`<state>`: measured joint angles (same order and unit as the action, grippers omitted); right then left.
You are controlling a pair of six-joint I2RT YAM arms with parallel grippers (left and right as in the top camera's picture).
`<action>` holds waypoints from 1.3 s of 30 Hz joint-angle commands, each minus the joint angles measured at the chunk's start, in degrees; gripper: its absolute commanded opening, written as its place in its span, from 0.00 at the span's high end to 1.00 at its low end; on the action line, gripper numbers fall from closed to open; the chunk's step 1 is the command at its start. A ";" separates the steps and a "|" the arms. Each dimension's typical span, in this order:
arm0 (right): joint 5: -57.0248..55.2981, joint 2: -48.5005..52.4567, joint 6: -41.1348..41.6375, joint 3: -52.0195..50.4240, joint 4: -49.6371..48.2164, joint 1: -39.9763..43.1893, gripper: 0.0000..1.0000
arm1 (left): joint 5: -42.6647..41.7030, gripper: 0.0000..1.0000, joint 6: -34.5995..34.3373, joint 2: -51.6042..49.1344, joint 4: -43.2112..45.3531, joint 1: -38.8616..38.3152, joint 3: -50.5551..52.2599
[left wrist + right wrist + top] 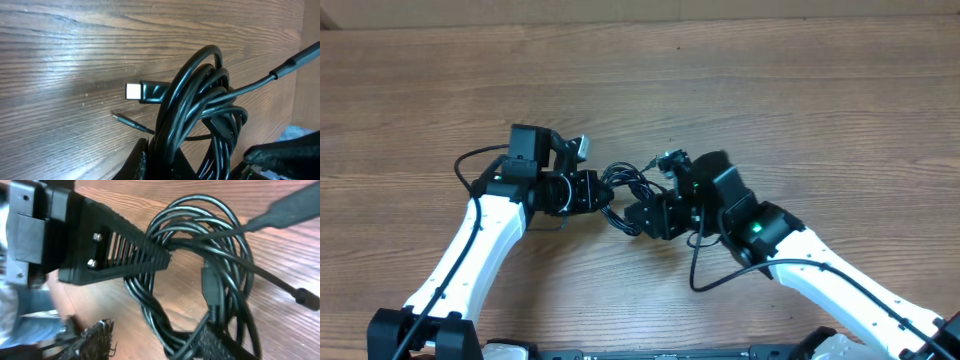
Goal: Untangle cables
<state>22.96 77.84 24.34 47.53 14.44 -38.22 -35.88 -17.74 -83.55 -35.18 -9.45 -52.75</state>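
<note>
Wood-grain table (pixel 800 90) fills every view. Two white arms come in from the bottom of the overhead frame, the left arm (pixel 470 240) from the lower left and the right arm (pixel 840 275) from the lower right, and they meet near the middle.

The left gripper (pixel 588 192) points right, into the knot. In the right wrist view one ribbed black finger of it pokes through the loops. The gripper is pinching the cables. The right gripper (pixel 160 342) stands spread, with the bundle running down between its fingers at the bottom of that view, close against the right-hand one.

The cables (pixel 623 182) sit just between the two grippers, at mid-frame overhead. They form one tight coil of glossy black cords, looped several times and crossing each other. They look light and limp, and smooth enough to slide through a loose hold. Several strands will likely lift together unless only one is taken.

A silver-tipped plug (pixel 134 91) sticks out to the left of the coil and hangs above the wood. It is the stiffest, clearest place to take hold. A second plug (pixel 209 287) lies inside the ring and is harder to reach. A small connector (pixel 305 298) ends a straight cord at the right edge. A very fine stray end (pixel 127 121) rests on the table below the silver plug.
</note>
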 commanded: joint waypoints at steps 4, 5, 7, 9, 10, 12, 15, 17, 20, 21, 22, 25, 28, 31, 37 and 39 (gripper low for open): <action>-23.26 -0.22 -1.86 0.92 4.46 -2.64 0.44 | 0.31 0.96 -2.34 0.31 -0.76 -1.92 -0.96; -24.17 -0.22 -1.86 0.92 4.66 -2.64 0.44 | 0.31 0.96 -1.73 0.31 -0.79 -1.92 -0.96; -25.16 -0.22 -1.88 0.92 4.81 -2.64 0.44 | 0.50 0.96 -0.87 0.31 -0.85 -1.81 -0.96; -25.44 -0.22 -1.88 0.92 4.57 -2.64 0.41 | 0.48 0.95 -0.39 0.31 -0.81 -1.77 -0.96; -25.42 -0.22 -1.88 0.92 4.37 -2.64 0.37 | 0.31 0.96 -0.44 0.31 -0.74 -1.77 -0.96; -24.44 -0.22 -1.88 0.92 4.33 -2.64 0.31 | -0.90 0.95 -0.44 0.31 -0.55 -1.77 -0.96; -19.67 -0.20 -1.88 0.83 4.31 -2.64 0.29 | -3.89 0.96 0.87 0.31 0.20 -1.77 -0.98; -15.65 -0.09 -1.88 0.76 4.35 -2.64 0.29 | -5.53 0.96 2.51 0.31 0.79 -1.77 -0.98; -11.13 0.07 -1.88 0.50 4.33 -2.64 0.30 | -6.14 0.96 2.60 0.31 1.33 -1.77 -0.98; -10.27 0.07 -1.88 0.46 4.37 -2.64 0.34 | -6.14 0.96 2.67 0.31 1.36 -1.77 -0.98; -9.07 0.07 -1.88 0.44 4.37 -2.64 0.38 | -6.14 0.96 3.04 0.31 1.36 -1.77 -0.98; -6.12 0.07 -1.90 0.44 4.20 -2.58 0.55 | -6.16 0.95 3.63 0.31 1.29 -1.70 -0.98; -4.24 0.07 -1.92 0.44 4.28 -2.58 0.73 | -6.16 0.96 3.63 0.31 1.42 -1.09 -0.98; -1.95 0.07 -1.95 0.44 4.35 -2.58 0.86 | -7.39 0.96 3.63 0.31 1.42 0.55 -0.98; 2.16 0.07 -1.97 0.44 3.34 -2.58 0.96 | -17.55 0.96 8.41 0.31 2.05 3.52 -0.98; 5.77 0.07 -2.47 0.44 2.08 -2.58 0.96 | -18.10 0.96 9.05 0.31 2.12 3.54 -0.98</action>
<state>18.20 77.84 23.40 47.64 17.54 -39.72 -46.04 -11.42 -83.55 -34.44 -6.15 -52.75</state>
